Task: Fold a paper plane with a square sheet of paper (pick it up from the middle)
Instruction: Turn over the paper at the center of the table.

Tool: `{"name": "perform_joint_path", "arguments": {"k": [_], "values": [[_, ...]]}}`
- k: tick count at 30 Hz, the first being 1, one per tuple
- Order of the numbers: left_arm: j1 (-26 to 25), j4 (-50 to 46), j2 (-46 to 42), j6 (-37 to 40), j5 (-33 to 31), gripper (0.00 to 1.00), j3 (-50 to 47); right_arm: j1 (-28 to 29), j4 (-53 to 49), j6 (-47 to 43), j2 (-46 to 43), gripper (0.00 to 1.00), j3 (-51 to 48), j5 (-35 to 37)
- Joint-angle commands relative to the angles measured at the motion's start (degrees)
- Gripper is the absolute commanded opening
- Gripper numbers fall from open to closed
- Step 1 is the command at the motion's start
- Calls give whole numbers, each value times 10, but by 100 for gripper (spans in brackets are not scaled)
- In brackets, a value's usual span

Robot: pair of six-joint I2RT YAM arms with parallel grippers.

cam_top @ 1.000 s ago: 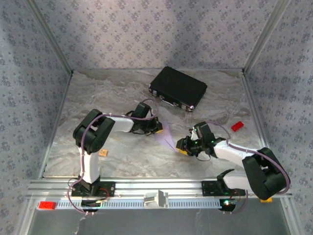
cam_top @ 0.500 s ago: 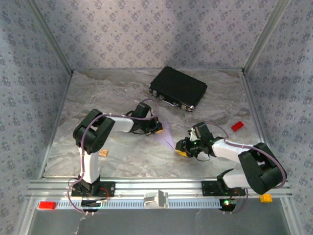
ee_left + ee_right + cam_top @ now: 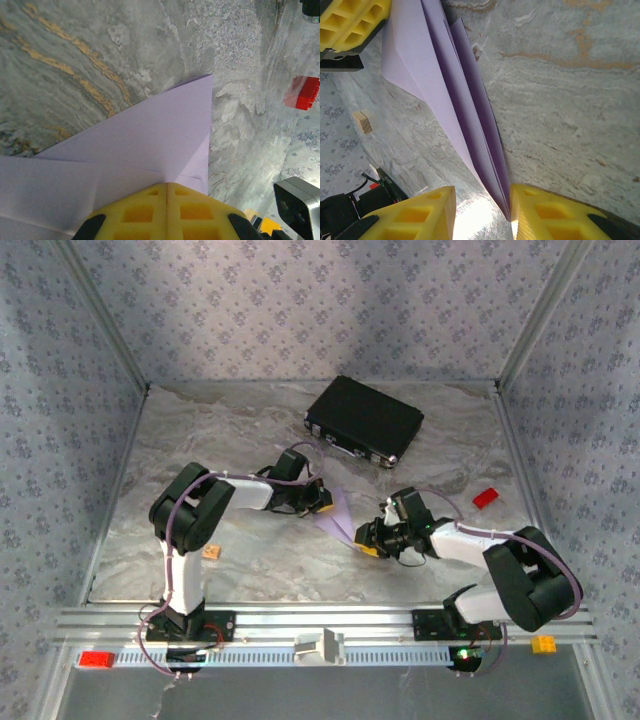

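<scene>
I see my left pincer [image 3: 166, 186] clamped on the paper plane's [image 3: 160, 130] wide end. My right pincer [image 3: 482, 199] stands parted around its narrow tip.

Left gripper [image 3: 166, 186] yellow pads pressed together, pinching lilac plane [image 3: 160, 130]; its corner points away over marble table [image 3: 100, 50]; red block [image 3: 301, 93] at right.

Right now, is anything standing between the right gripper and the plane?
Nothing visible does. The plane's narrow end lies between the right gripper's parted jaws, against one of them. The left gripper is shut on its wide end.
</scene>
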Motion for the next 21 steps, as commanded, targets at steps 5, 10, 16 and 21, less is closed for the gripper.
{"name": "perform_joint_path", "arguments": {"k": [5, 10, 16, 21], "values": [[4, -50, 18, -4, -5, 2, -1, -9, 6, -2, -12, 34, 4, -11], [4, -50, 17, -4, -5, 2, -2, -10, 8, -12, 1, 32, 9, -16], [4, -50, 15, -4, -5, 2, -2, -13, 16, -20, 10, 25, 10, -25], [4, -51, 15, -4, -4, 2, -1, -17, 12, -28, 10, 19, 8, -28]]}}
